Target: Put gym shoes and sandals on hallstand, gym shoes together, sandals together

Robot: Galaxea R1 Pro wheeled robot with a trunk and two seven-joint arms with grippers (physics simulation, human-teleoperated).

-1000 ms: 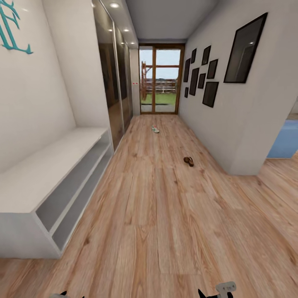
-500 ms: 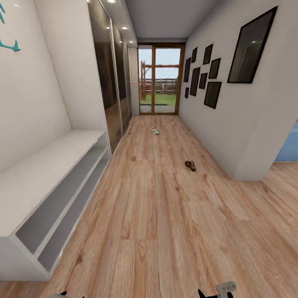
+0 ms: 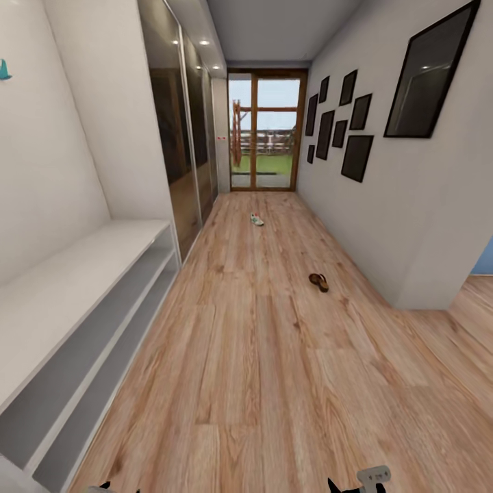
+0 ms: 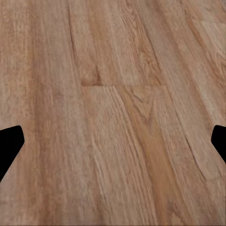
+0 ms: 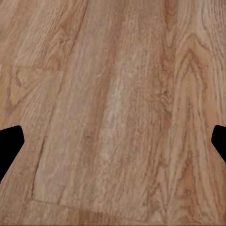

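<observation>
one gym shoe (image 3: pixel 257 220) lies far down the corridor floor (image 3: pixel 274 356), its long axis slanting toward the glass door (image 3: pixel 266 133). nearer, one sandal (image 3: pixel 318 281) lies by the right wall, angled likewise; which end is the toe cannot be told. the hallstand (image 3: pixel 75 301) lines the left wall beside mirrored wardrobe doors (image 3: pixel 181 137). left gripper (image 4: pixel 113 143) and right gripper (image 5: pixel 113 143) hang over bare planks, jaws wide apart.

Both wrist views show the left gripper (image 4: pixel 113 143) and right gripper (image 5: pixel 113 143) as two flat matte-black fingers with blunt angled tips. In the head view, a pale grey bracket with small holes tops the right gripper's black tips.
</observation>
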